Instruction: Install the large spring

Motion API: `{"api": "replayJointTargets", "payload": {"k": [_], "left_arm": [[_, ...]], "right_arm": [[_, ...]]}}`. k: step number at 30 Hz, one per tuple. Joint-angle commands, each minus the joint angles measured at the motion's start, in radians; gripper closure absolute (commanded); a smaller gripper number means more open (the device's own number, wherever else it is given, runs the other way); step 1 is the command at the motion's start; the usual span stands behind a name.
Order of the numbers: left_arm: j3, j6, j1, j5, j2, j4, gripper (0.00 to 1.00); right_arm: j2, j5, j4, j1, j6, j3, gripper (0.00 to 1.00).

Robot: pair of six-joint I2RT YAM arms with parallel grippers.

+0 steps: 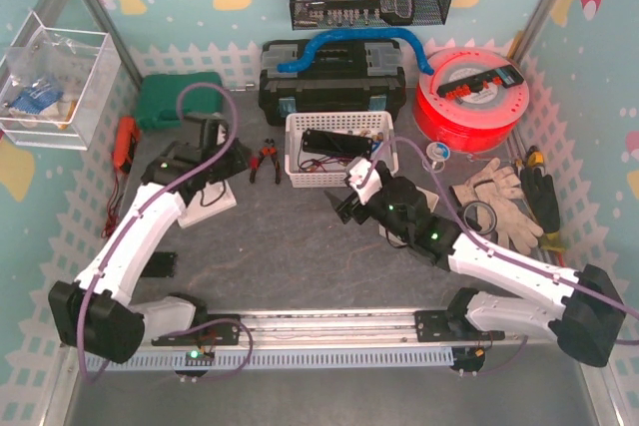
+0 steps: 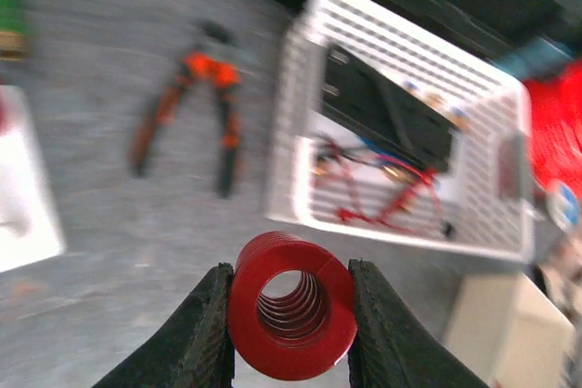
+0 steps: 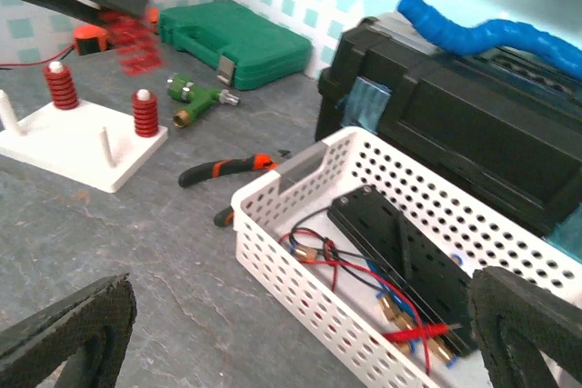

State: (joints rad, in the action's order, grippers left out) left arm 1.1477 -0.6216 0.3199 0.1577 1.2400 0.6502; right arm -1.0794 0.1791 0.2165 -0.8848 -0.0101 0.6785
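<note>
My left gripper (image 2: 291, 268) is shut on the large red spring (image 2: 291, 361), which is held by its sides with its bore facing the camera, above the grey table. In the right wrist view that spring (image 3: 136, 38) hangs blurred above the white peg base (image 3: 82, 147), where two smaller red springs (image 3: 62, 86) (image 3: 145, 114) sit on posts. In the top view the left gripper (image 1: 225, 162) is just past the base's back right corner. My right gripper (image 3: 300, 302) is open and empty over the table in front of the white basket (image 3: 300, 279).
The white basket (image 1: 339, 152) holds a black plate and red wires. Orange-handled pliers (image 1: 265, 159) lie between base and basket. A green case (image 1: 165, 102), a black toolbox (image 1: 329, 82), a red spool (image 1: 469, 97) and gloves (image 1: 499, 202) ring the work area.
</note>
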Motion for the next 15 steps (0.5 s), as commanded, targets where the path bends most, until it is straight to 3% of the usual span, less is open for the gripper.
{"api": "replayJointTargets", "payload": {"k": [1, 6, 15], "left_arm": [[-0.015, -0.106, -0.075, -0.302, -0.082, 0.154, 1.00], [-0.091, -0.184, -0.210, -0.423, -0.138, 0.212, 1.00], [-0.223, -0.279, -0.394, -0.466, -0.166, 0.206, 1.00]], "right_arm": [[0.065, 0.115, -0.014, -0.003, 0.074, -0.052, 0.01], [0.095, 0.176, -0.034, -0.002, 0.076, -0.058, 0.01], [0.125, 0.221, -0.077, 0.000, 0.105, -0.073, 0.01]]}}
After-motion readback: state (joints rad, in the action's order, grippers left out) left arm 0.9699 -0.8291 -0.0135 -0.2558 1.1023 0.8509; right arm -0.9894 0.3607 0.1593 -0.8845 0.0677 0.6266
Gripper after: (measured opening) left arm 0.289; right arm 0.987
